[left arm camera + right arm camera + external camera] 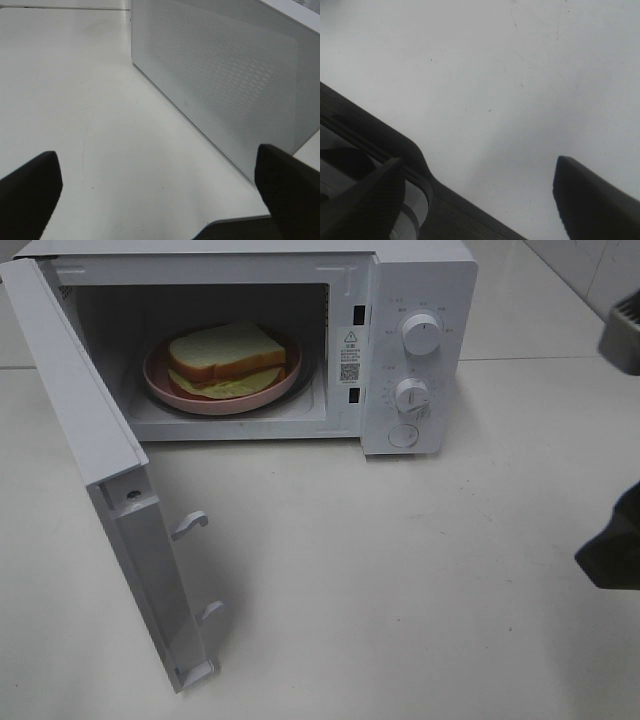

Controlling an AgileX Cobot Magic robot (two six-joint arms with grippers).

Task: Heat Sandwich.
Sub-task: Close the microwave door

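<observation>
Both grippers open, empty: left [157,192] faces the door's [225,85] mesh outer face, right [480,195] over bare table [495,75]. Sandwich [227,358] on plate [222,400] inside microwave [420,300], door wide open.

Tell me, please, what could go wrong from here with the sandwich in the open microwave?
1. The door stands wide open; swung shut hard, it might shift the microwave.
2. The sandwich looks off-centre on its plate and might slide if jolted.
3. The dials are small; wide-open jaws may slip on them.
</observation>
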